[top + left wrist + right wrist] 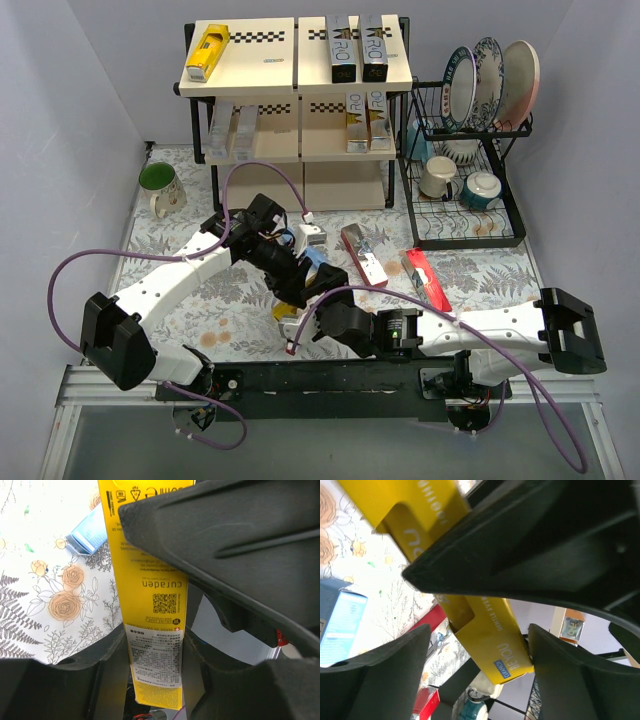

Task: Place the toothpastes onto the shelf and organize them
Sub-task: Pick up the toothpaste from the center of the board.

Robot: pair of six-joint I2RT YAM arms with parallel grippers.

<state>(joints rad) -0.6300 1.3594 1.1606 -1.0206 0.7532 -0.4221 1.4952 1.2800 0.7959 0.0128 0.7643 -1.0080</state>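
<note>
Near yellow carton [150, 605], blue carton [87, 532], red carton [428, 280], mug [160, 185]

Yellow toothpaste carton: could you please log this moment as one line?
left gripper: shut on yellow carton | right gripper: open around it | shelf: partly stocked
</note>
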